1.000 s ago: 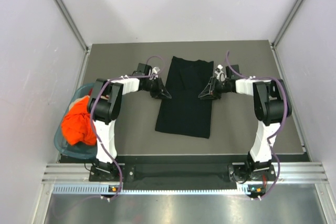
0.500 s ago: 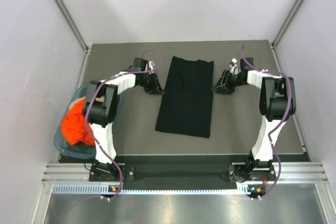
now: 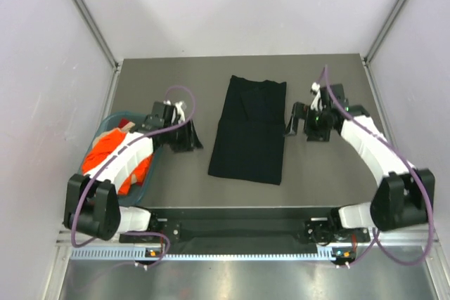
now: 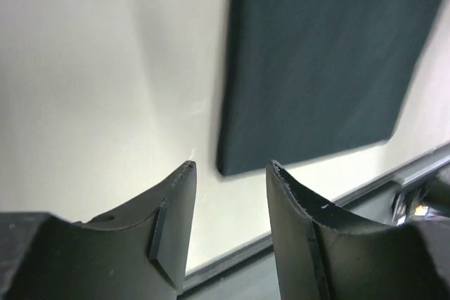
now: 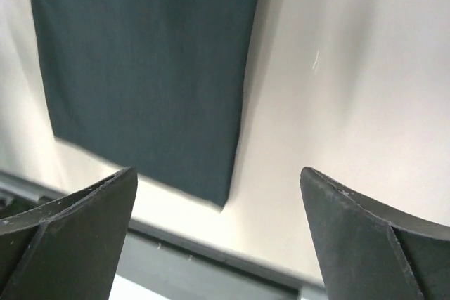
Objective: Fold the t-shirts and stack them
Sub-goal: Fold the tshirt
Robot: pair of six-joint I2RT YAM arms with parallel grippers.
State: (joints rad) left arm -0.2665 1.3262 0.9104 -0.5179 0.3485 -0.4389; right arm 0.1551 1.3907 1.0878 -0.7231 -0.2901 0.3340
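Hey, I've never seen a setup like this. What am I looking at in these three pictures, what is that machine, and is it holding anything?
The machine is two robots, a left arm and a right arm, bolted side by side at the near edge of a table. The wide picture looks down from above and behind them. The other two come from a camera on each wrist, so the dark wedges at the bottom are that arm's own fingers. A black t-shirt, folded into a long strip, lies flat between the arms. An orange t-shirt sits crumpled in a teal basket on the left. The left end effector and right end effector are open and hold nothing.
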